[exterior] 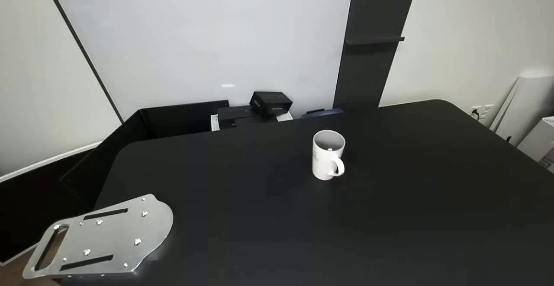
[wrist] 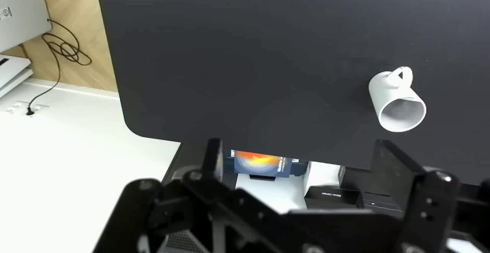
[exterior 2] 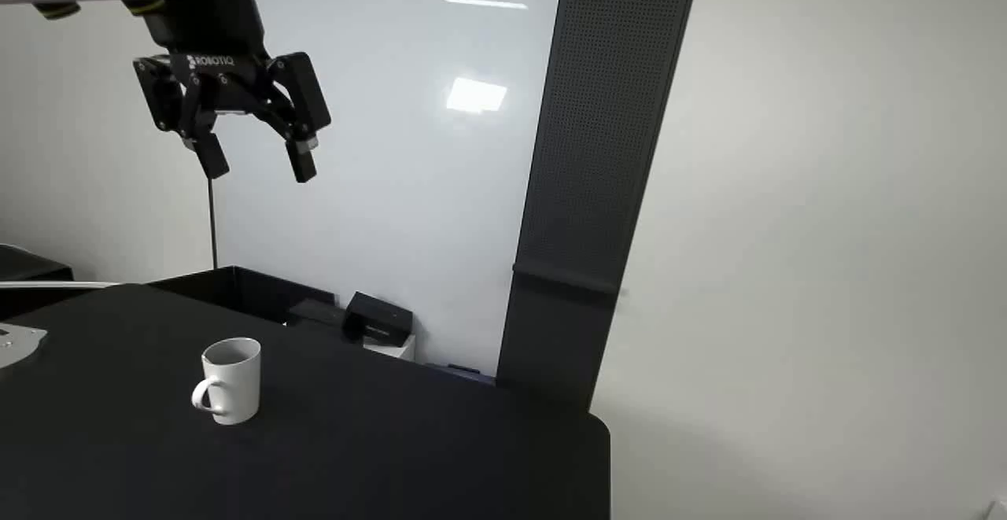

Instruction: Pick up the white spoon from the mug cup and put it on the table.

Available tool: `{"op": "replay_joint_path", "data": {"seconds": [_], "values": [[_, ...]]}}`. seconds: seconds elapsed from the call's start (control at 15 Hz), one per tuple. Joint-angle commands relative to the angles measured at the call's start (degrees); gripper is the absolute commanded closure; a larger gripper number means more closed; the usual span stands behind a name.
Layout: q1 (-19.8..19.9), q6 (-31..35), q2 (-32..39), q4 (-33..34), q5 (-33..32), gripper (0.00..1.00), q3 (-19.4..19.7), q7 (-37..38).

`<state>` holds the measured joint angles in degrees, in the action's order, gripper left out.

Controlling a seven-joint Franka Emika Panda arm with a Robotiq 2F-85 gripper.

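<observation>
The white mug cup [exterior: 322,165] stands upright on the black table [exterior: 259,225] in an exterior view. A small white tip, apparently the white spoon [exterior: 330,149], shows just inside its rim on the handle side; the rest is hidden in the mug. The mug also shows in an exterior view [exterior 2: 242,386], where the spoon is not visible, and in the wrist view [wrist: 383,90], right of centre. My gripper [exterior 2: 258,171] is open and empty, high above the table and the mug. In the wrist view its fingers [wrist: 299,149] are wide apart, with the mug beyond the right finger.
A grey slotted metal plate [exterior: 112,236] lies at a table corner. Past the table edge are a black box [exterior: 272,103], a dark open bin [exterior: 181,119] and a colourful book [wrist: 262,164]. A whiteboard wall [exterior: 194,39] and a black perforated panel [exterior 2: 598,127] stand behind.
</observation>
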<state>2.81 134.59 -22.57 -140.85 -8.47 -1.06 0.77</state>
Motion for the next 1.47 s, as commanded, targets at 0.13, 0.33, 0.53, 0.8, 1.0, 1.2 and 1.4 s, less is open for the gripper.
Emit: {"op": "replay_joint_path", "data": {"seconds": [0.13,0.33,0.53,0.8,1.0,1.2,1.4], "values": [[-0.2,-0.2,0.0,0.1,-0.1,0.0,0.2,0.1],[-0.2,-0.2,0.0,0.1,-0.1,0.0,0.2,0.1],[-0.2,-0.2,0.0,0.1,-0.1,0.0,0.2,0.1],[-0.3,-0.1,0.7,0.6,-0.1,0.0,0.2,-0.2],[0.2,1.1,3.9,2.4,-1.0,0.0,-0.3,1.4],[-0.2,2.8,8.8,4.9,-0.6,0.0,-0.4,1.0],[-1.1,4.7,14.3,8.2,-0.5,0.0,-0.4,-0.5]]}}
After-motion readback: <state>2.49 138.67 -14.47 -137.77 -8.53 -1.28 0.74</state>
